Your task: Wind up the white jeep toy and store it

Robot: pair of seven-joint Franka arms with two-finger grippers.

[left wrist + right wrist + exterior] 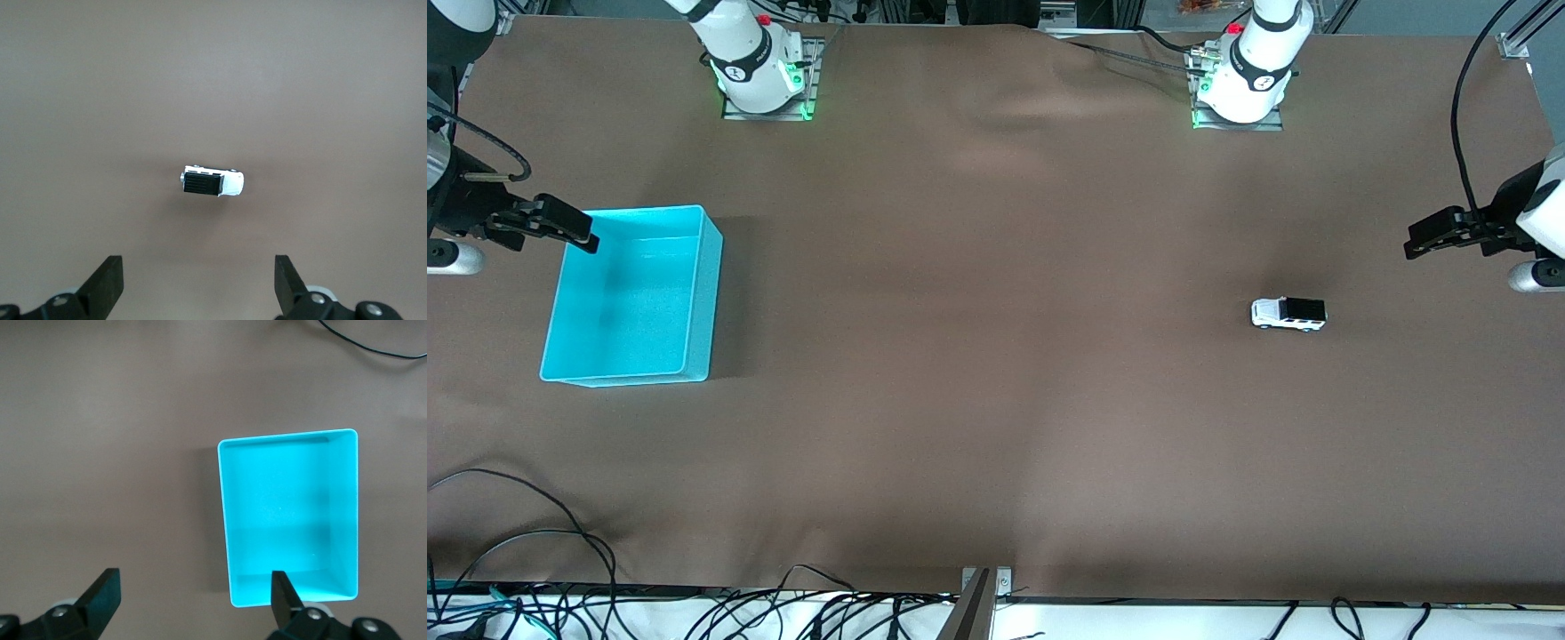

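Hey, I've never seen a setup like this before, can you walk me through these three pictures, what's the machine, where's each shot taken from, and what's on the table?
These are two robot arms bolted along one edge of a brown-covered table. The wide picture looks down from a high camera facing them. The other two come from cameras on each arm's wrist, looking down past that arm's own two fingers.

The left gripper hangs open, high over the white jeep toy, which stands alone on its wheels toward the left arm's end of the table. The right gripper hangs open over the edge of the turquoise bin, which sits toward the right arm's end with nothing in it.

Neither gripper holds or touches anything.
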